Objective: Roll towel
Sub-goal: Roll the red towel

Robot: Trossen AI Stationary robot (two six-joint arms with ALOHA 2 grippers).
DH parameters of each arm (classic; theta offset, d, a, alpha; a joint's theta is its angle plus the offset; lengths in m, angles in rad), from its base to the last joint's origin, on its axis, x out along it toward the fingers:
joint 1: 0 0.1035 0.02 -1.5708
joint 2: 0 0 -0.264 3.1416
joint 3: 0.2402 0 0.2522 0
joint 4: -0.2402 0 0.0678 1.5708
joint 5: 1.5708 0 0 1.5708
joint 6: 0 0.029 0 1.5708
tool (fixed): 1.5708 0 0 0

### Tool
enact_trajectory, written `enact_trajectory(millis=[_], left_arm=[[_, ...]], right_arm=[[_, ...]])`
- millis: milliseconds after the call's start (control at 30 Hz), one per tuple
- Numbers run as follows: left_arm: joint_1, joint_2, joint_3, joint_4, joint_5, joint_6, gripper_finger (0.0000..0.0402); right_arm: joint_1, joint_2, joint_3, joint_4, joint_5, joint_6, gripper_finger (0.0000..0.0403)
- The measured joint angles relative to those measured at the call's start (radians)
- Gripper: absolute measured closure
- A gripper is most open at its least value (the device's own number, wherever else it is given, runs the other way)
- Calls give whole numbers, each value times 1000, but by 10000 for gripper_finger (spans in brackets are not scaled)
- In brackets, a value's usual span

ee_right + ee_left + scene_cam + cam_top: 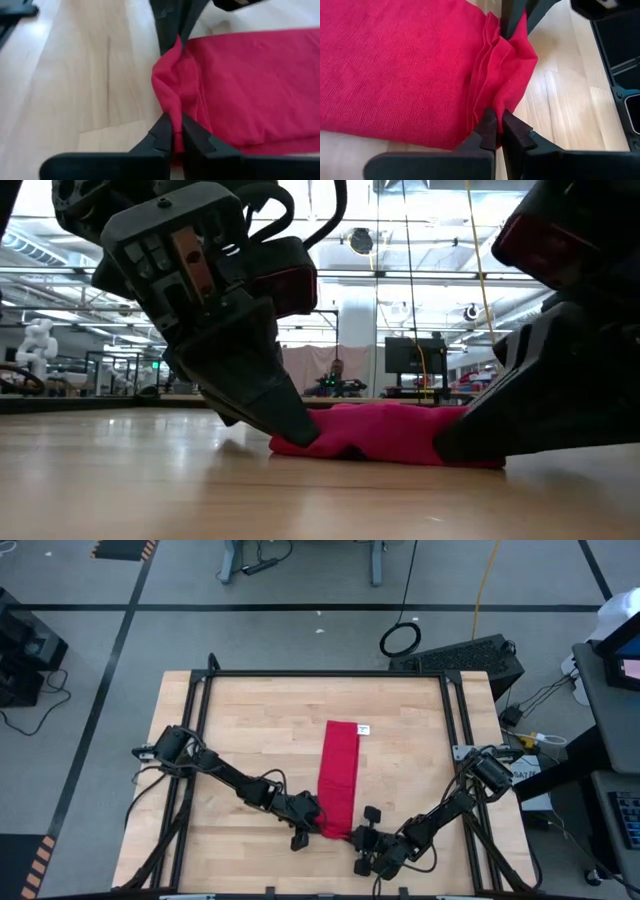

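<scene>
A: While both arms are down at the near edge of the counter (250,710), where's the towel (339,775) sitting?

B: It's a long red strip folded narrow, lying roughly mid-counter and running from the far side toward the near side. There's a small white tag (364,729) at its far corner. The near end is bunched up and wrinkled

A: So who's got hold of it?

B: Both. The left end effector (496,131) is pinched tight on the near end's left corner, with cloth squeezed between its fingertips in the left wrist view. The right end effector (176,131) is clamped the same way on the other corner, red fabric poking up between its tips

A: How close are they to each other?

B: Pretty close, one on each side of that near end, facing each other across the towel's width. In the low view the left one (290,425) comes down onto the bunched cloth, and the right one (460,442) meets it from the opposite side. The cloth humps up a bit off the wood between them

A: And the rest of the towel?

B: Flat on the counter, as far as I can see
</scene>
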Motion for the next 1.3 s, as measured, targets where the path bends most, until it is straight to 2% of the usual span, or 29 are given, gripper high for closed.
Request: enact_trajectory(millis=[200,367,500,600,767,867,967,1167,1300], left_arm=[[-20,-22,-1,-47,-11,9,344],[-41,-93,-4,-202,-46,56,293],[-75,-140,-6,-267,-83,95,269],[-124,-148,-6,-232,-142,162,266],[-213,-129,-4,-94,-399,303,265],[-258,-129,-4,-65,-494,374,265],[-281,-130,-4,-69,-542,400,265],[-277,-77,-5,-71,-566,417,263],[-272,-43,-2,-17,-565,418,236]], right_arm=[[-3,-13,0,-12,-34,119,399],[-22,-33,-1,-19,-92,171,399],[-48,-44,-1,-18,-164,192,401],[-73,-47,0,-16,-223,238,401],[-91,-49,0,-9,-248,279,402],[-93,-50,0,-11,-248,292,402],[-95,-50,0,-11,-248,298,402],[-96,-50,-1,-8,-246,303,400],[-97,-50,-1,-8,-245,303,399]])
